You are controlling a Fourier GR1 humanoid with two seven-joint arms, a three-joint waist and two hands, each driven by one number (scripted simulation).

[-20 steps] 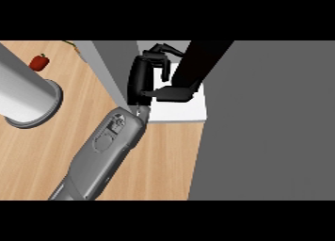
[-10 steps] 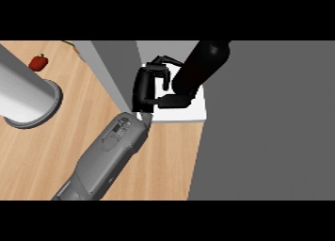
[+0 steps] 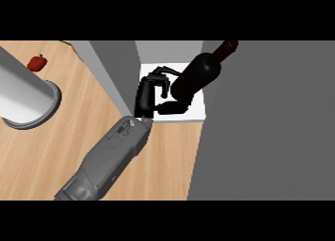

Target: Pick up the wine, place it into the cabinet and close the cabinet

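The dark wine bottle [image 3: 196, 77] stands tilted inside the open cabinet, on its white shelf [image 3: 198, 113], with its neck [image 3: 227, 47] leaning to the upper right. My left hand [image 3: 151, 94] is at the bottle's left side. Its fingers [image 3: 161, 71] curl toward the bottle's shoulder and its thumb [image 3: 174, 107] lies under the bottle's lower end. The grey forearm [image 3: 107, 160] comes in from the lower left. A wide grey cabinet door [image 3: 275, 122] fills the right of the view. My right hand does not show.
The cabinet's grey side wall [image 3: 115, 70] stands just left of my hand. A big pale grey cylinder [image 3: 17, 94] with a flared base rests on the wooden counter [image 3: 52, 150] at the left. A small red fruit [image 3: 37, 62] lies at the far left.
The bottle has tipped further over on the white shelf. My hand followed it, and its fingers now sit beside the bottle instead of over it.
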